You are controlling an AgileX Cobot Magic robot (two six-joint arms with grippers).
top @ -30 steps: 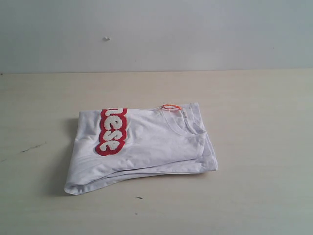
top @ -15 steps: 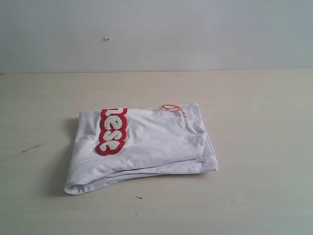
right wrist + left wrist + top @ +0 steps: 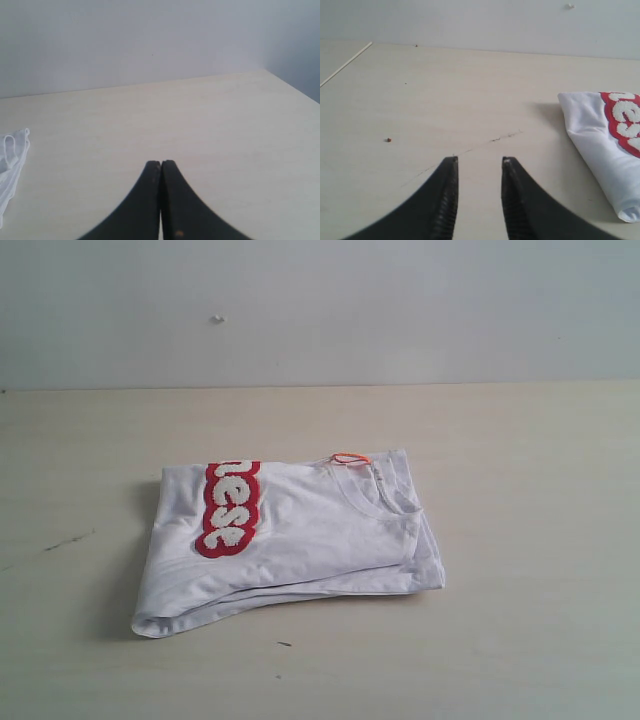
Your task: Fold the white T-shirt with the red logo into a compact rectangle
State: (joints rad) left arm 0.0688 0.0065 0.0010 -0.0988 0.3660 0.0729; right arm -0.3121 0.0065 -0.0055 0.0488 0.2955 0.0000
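White T-shirt (image 3: 310,535) lies on the surface (image 3: 520,570) as a compact, slightly skewed rectangle with the red logo (image 3: 228,508) on top. Folding looks essentially finished, and only edge tidying might be left. Left fingers (image 3: 445,200) stand narrowly apart, empty, near the shirt. Right fingers (image 3: 150,200) are pressed together, empty.

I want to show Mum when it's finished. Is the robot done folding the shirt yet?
Looks done, or nearly: the white T-shirt lies as a compact folded bundle, red logo on top. Nothing is in hand: the left hand is open and empty, the right hand shut and empty, both off the shirt. Left, maybe: neatening the uneven layered edges.
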